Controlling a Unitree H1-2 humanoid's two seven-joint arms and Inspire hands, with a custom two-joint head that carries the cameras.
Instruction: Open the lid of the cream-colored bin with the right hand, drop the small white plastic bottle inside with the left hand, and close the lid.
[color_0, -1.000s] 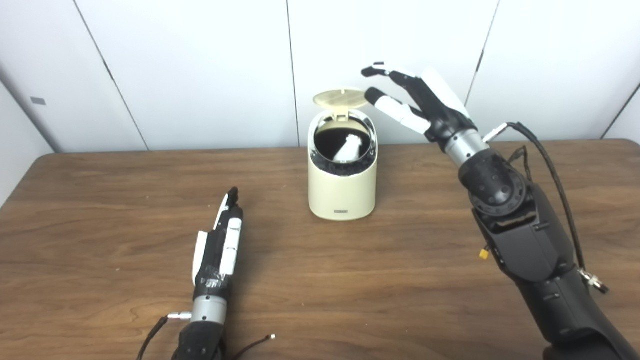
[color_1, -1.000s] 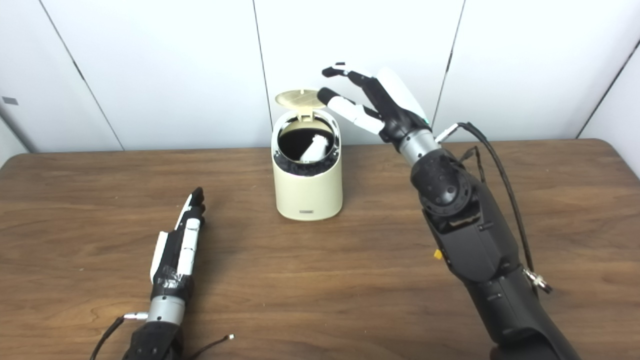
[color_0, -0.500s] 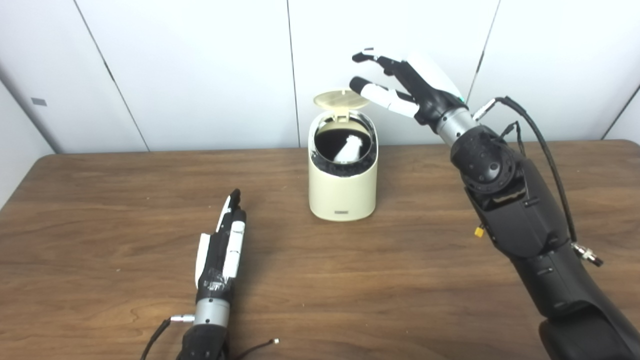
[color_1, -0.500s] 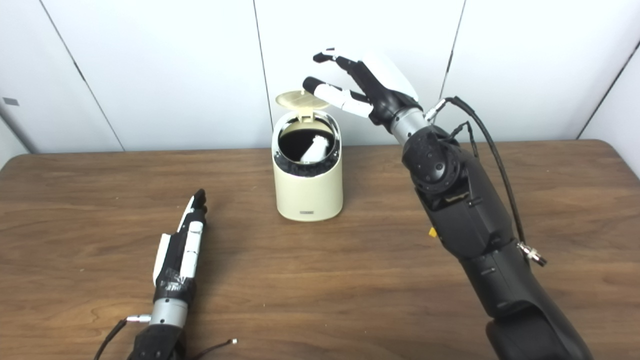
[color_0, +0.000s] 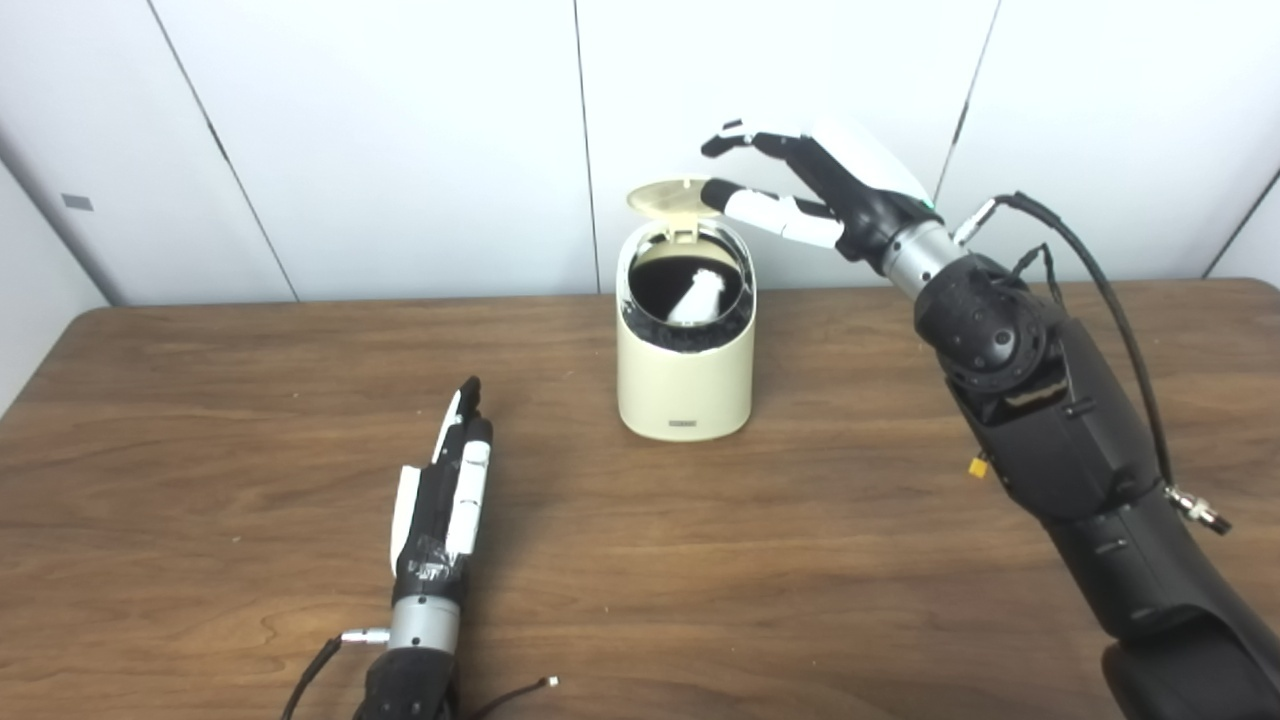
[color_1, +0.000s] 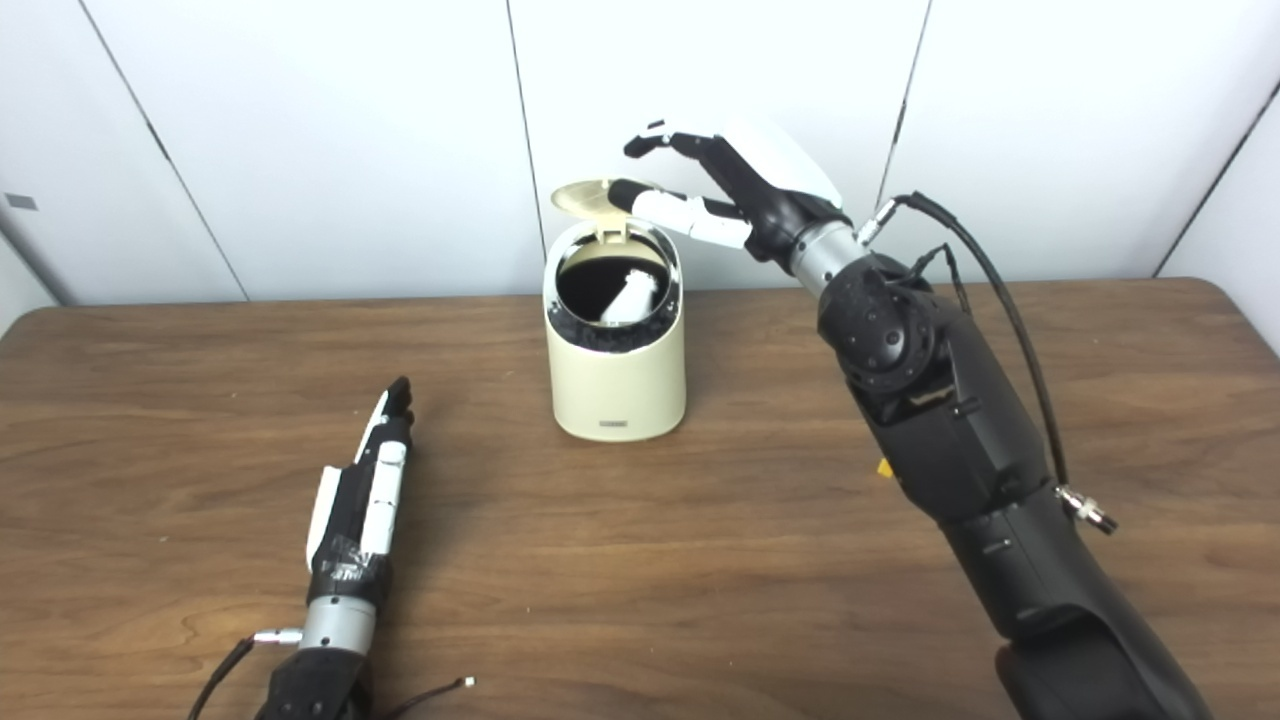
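Above the bin (color_0: 685, 365), the right hand (color_0: 820, 190) hovered with fingers (color_0: 760, 205) spread at the raised lid (color_0: 672, 197); pressing gently forward and down should shut it.

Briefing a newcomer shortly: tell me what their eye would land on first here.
First, the cream-colored bin mid-table, its lid flipped up and the small white plastic bottle leaning inside. Next, the right hand raised beside that lid, fingers spread, one reaching the lid's edge. The left hand hovers open and empty above the wooden table, near left.
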